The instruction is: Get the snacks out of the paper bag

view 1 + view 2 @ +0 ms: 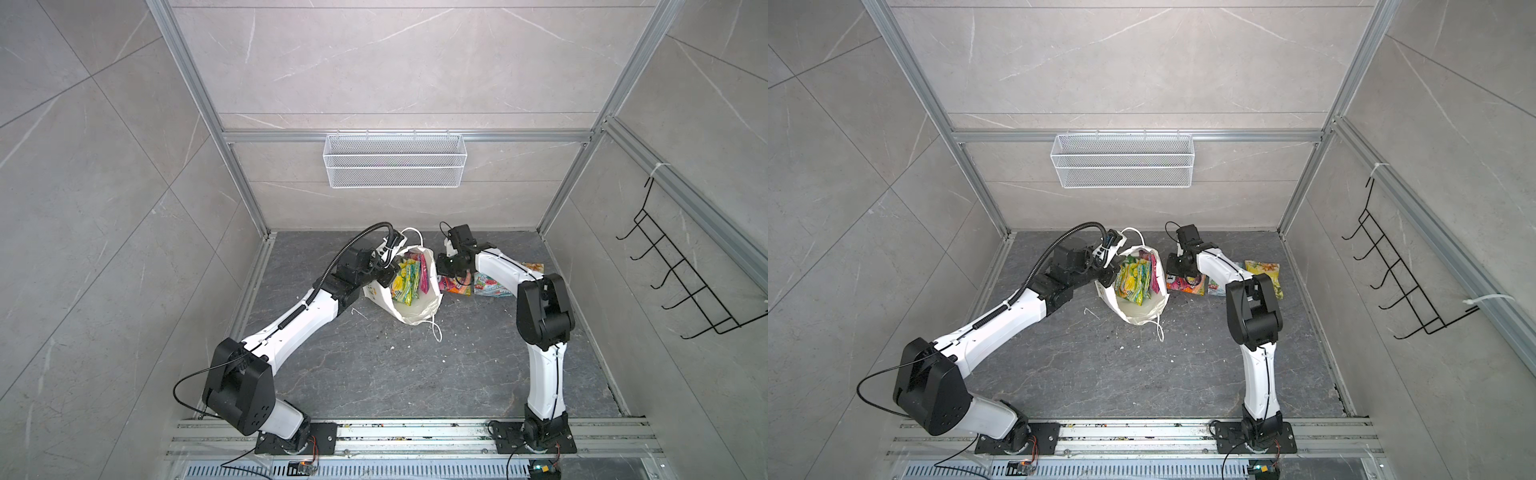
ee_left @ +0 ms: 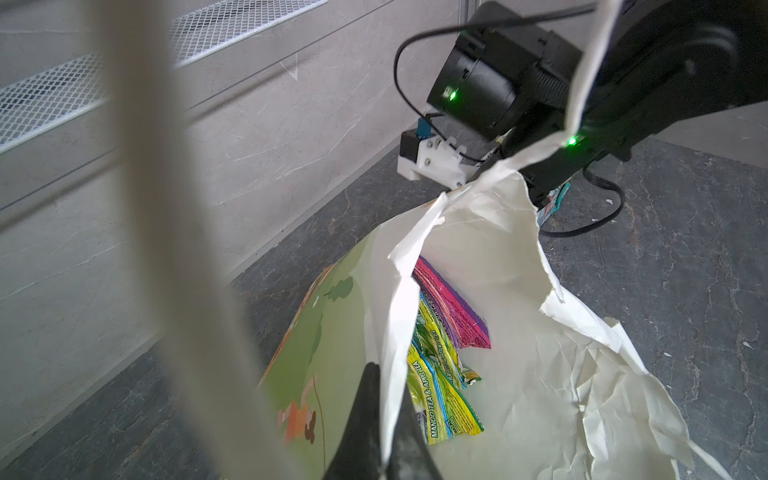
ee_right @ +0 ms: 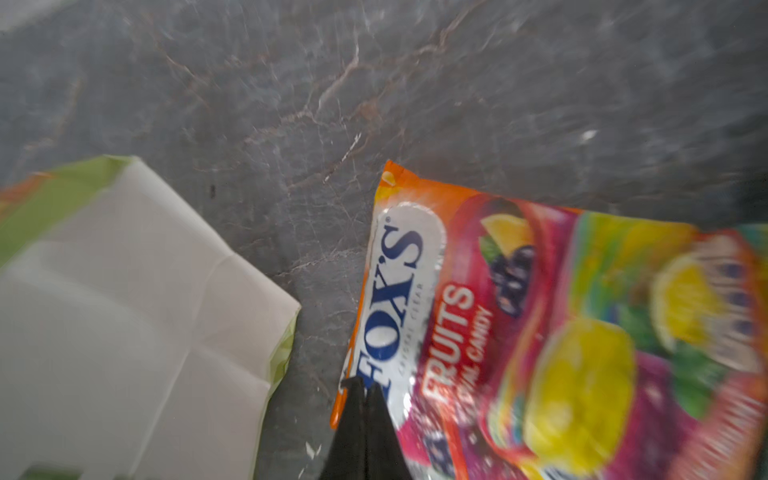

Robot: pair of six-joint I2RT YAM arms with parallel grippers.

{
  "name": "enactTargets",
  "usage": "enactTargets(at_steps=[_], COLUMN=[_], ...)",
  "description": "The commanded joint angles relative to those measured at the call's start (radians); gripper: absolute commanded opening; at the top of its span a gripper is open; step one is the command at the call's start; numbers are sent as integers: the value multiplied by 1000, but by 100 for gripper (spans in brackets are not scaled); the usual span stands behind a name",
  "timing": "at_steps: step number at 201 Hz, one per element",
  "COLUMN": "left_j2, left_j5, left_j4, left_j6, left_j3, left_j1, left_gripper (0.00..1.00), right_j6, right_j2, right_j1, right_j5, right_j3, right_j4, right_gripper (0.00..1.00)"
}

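Just below the middle of both top views, the paper bag (image 1: 415,311) is lying tilted over on the dark stone floor (image 1: 374,374). Its mouth is gaping toward the camera, and its two white cord handles (image 1: 435,330) are trailing off the rim, one toward the back wall and one toward the lower edge of the frame. Several snacks are showing. Some are sitting inside the bag, the yellow-green packets (image 1: 404,284) and the pink packet (image 1: 424,274), side by side. Three are lying on the floor just right of the bag: the orange-red packet (image 1: 455,286), the teal packet (image 1: 494,289) beside it, and the yellow packet (image 1: 1262,272) furthest right. The left gripper (image 2: 386,415) is pinching the bag's left rim, jaws closed on the paper running between its two fingers (image 2: 365,395). The left arm is reaching in low from the lower left, forearm stretching toward the bag. The right gripper (image 3: 365,384) is pointing down at the orange-red packet's FOX'S end, jaws pressed together. Whether any film is caught between them cannot be told. The right arm is rising from the lower right, folding at the elbow and reaching leftward over the teal packet. One white wire mesh basket (image 1: 395,160) is hanging on the back wall, and one black wire hook rack (image 1: 685,270) on the right wall.
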Motion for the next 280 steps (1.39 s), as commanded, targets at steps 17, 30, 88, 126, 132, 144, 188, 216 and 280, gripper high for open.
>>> enactTargets(at_steps=[17, 30, 88, 126, 132, 144, 188, 216, 280], left_j2=[-13, -10, -15, -8, -9, -8, -14, -25, -46], left_j5=[11, 5, -10, -10, -10, -7, -7, -9, -13], left_j4=[48, 40, 29, 31, 32, 31, 27, 24, 23], left_j6=[-6, 4, 23, 22, 21, 19, 18, 17, 19], left_j3=[11, 19, 19, 20, 20, 19, 17, 11, -1], left_j1=[-1, 0, -1, -1, -1, -1, 0, -1, -1], left_gripper=[0, 0, 0, 0, 0, 0, 0, 0, 0], right_j6=[-46, -45, -32, -22, -21, -18, 40, 58, 57], right_j2=[74, 102, 161, 169, 168, 161, 148, 137, 98], right_j1=[43, 51, 59, 59, 58, 59, 53, 46, 38], right_j5=[37, 70, 164, 202, 205, 211, 240, 240, 266], right_j3=[102, 127, 169, 185, 188, 182, 179, 163, 148], right_j4=[-66, -83, -155, -194, -201, -200, -222, -220, -241], right_gripper=[0, 0, 0, 0, 0, 0, 0, 0, 0])
